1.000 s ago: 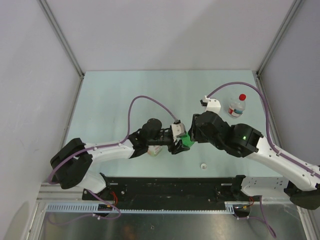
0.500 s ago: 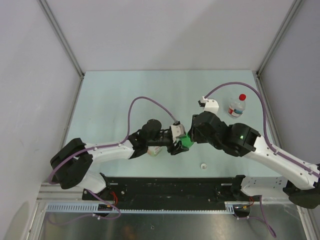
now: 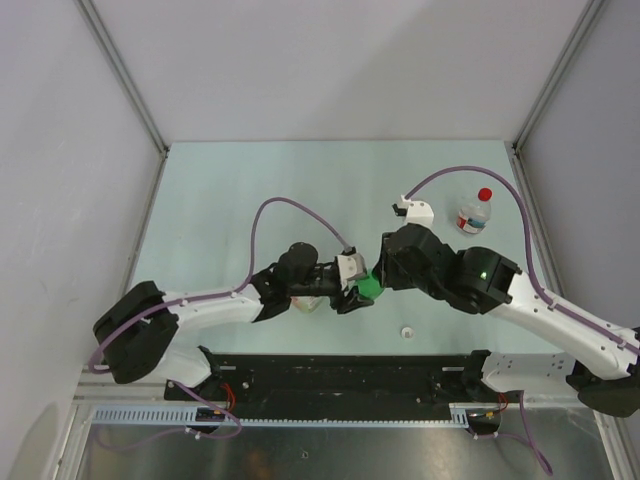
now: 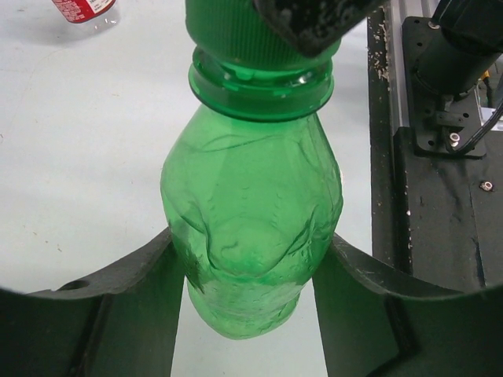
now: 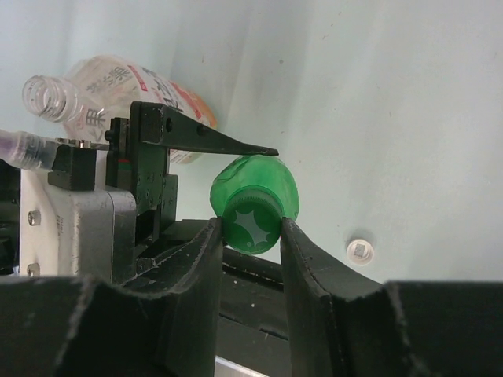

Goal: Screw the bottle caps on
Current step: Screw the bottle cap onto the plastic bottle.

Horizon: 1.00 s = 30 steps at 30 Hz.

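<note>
My left gripper (image 4: 250,239) is shut on the body of the green bottle (image 4: 251,228), held above the table near the middle (image 3: 368,286). The green cap (image 5: 251,228) sits on that bottle's neck, and my right gripper (image 5: 250,232) is shut on it, one finger on each side. From the left wrist view the cap (image 4: 236,31) shows at the top, partly covered by a right finger. The white cap (image 3: 407,331) lies loose on the table toward the near edge (image 5: 359,250). The red cap (image 3: 485,194) sits on the small clear bottle (image 3: 472,216) at the back right.
The wider clear orange-labelled bottle (image 5: 118,86) stands upright with its neck bare, mostly hidden under my left arm (image 3: 310,300). The black rail (image 3: 340,375) runs along the near edge. Grey walls enclose the table on three sides.
My right gripper's jaws have narrowed onto the green cap. Both wrists have shifted slightly; the left arm's base link has swung a little left. The bottle stays in the left grip.
</note>
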Available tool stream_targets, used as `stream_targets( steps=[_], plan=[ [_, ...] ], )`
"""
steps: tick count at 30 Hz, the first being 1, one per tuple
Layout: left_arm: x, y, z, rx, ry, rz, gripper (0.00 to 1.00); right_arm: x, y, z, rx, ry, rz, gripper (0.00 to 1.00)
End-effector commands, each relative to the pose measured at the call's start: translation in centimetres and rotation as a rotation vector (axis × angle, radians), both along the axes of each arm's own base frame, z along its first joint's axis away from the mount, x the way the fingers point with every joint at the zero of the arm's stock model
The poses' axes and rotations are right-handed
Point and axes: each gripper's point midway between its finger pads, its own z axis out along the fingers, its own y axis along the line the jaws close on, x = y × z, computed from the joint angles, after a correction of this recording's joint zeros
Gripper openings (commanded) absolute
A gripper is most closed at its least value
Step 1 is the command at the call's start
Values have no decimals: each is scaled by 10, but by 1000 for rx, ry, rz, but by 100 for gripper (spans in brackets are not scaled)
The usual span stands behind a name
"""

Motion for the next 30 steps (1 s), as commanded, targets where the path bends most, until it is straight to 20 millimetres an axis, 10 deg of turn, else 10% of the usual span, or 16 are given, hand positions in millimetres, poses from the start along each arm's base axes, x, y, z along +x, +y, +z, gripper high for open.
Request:
stream_targets(
  steps=[1,30],
  plan=[
    [0,-5,58,-158,-141,-15,0,-4,1,9,12,0,18,25],
    [50,-28,96,-272,-225,452,0,24,-5,2,135,14,-281,24]
  ],
)
